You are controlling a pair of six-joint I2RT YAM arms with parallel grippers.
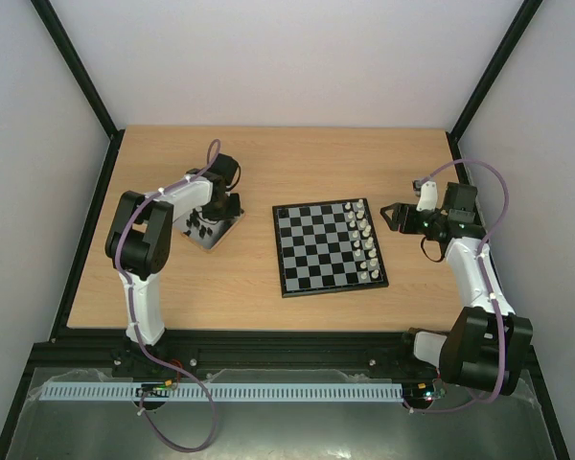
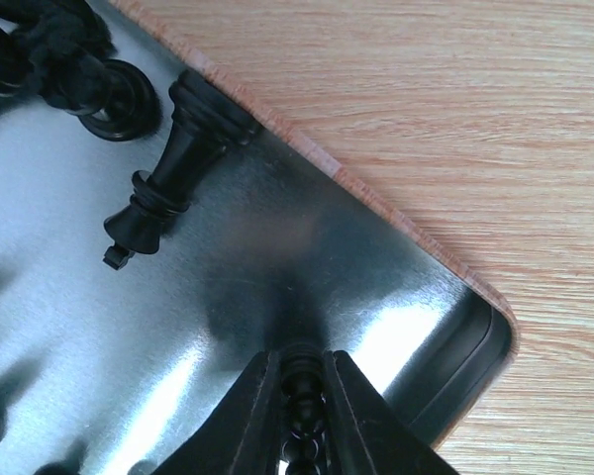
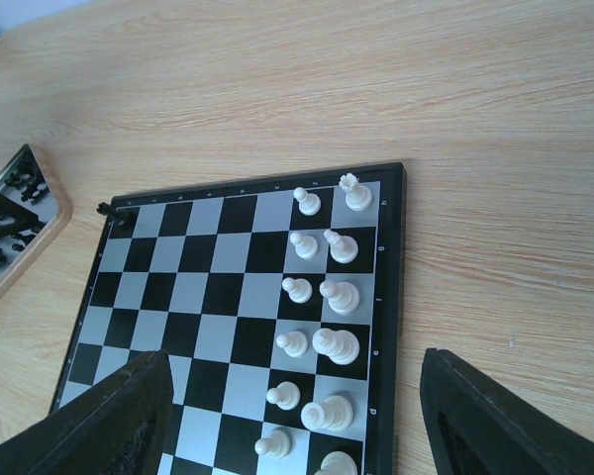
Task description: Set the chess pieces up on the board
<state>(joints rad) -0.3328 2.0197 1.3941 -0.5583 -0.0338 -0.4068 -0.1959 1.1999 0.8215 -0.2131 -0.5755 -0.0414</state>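
Left gripper point(image 2: 304, 364), cut off at the frame's bottom, clamps a mostly hidden black piece point(image 2: 302, 394) over the tray point(image 2: 79, 327). On the worktop point(image 1: 268, 163), the board point(image 1: 316, 251) holds white pieces point(image 3: 334, 343) in two rows along its right edge. Beside it hangs the right gripper point(image 3: 295, 358), fingers wide apart and cropped below.
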